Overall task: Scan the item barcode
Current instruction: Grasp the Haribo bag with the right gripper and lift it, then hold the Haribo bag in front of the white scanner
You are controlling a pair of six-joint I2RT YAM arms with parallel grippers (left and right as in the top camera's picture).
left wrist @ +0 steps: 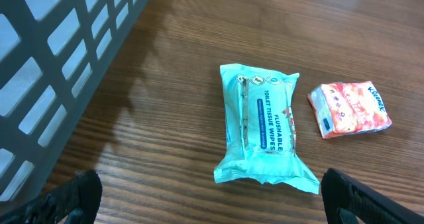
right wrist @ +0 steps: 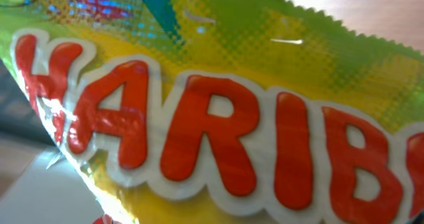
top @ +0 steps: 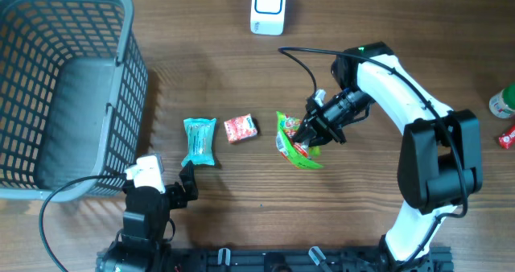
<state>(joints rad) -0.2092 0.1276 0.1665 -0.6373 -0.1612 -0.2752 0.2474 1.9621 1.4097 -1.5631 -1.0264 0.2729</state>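
The right end effector [top: 304,137] is clenched on the Haribo bag [top: 311,162], gripping it near its middle. In the overhead view this is a little right of the frame centre, and the bag lies tilted, with its green top toward the upper left and its lower end toward the lower right. I cannot tell if the bag is lifted or touches the counter [top: 241,216]. My right wrist camera is so close that the bag [right wrist: 218,118] fills nearly the whole frame, with the red letters of the name running across the yellow and green foil.

The left end effector [top: 167,179] is released, in the lower left of the overhead frame. In the left wrist view its dark fingers [left wrist: 73,197] stand wide apart at the two bottom corners, with nothing between them [left wrist: 209,201] but wood.

Just above it lies a teal pack of wipes [top: 199,141] [left wrist: 265,128], flat on the counter. Beside the pack, toward the bag, lies a small orange tissue pack [top: 241,129] [left wrist: 350,109], apart from both.

A grey plastic basket [top: 133,79] [left wrist: 59,65] takes the upper left of the frame. A white box-shaped device [top: 267,6] stands at the top centre. At the right edge I see a green-capped bottle [top: 503,101] and a small red item [top: 508,135], both partly cut off.
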